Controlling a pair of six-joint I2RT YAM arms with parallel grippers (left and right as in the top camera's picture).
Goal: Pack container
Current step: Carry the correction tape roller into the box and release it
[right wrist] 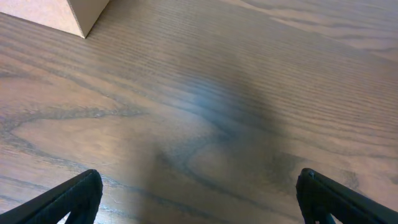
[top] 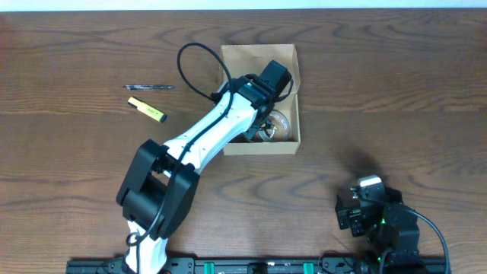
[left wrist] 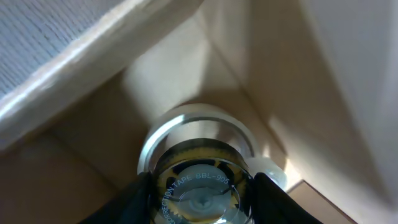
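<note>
The container (top: 293,57) is an open tan cardboard box at the table's upper middle. My left gripper (top: 265,122) reaches down inside it and is opening around a clear round correction tape dispenser (left wrist: 202,190), marked "CORRECTION TAPE BBL-905", low against the box floor. The left wrist view shows the box's inner walls (left wrist: 186,68) and a corner around the dispenser. A clear round item (top: 278,123) shows in the box's lower right in the overhead view. My right gripper (right wrist: 199,199) is open and empty, low over bare table at the front right. A corner of the box (right wrist: 56,12) shows in the right wrist view.
A yellow highlighter (top: 146,109) and a thin dark pen (top: 149,87) lie on the wooden table left of the box. The right arm's base (top: 380,217) sits at the front right edge.
</note>
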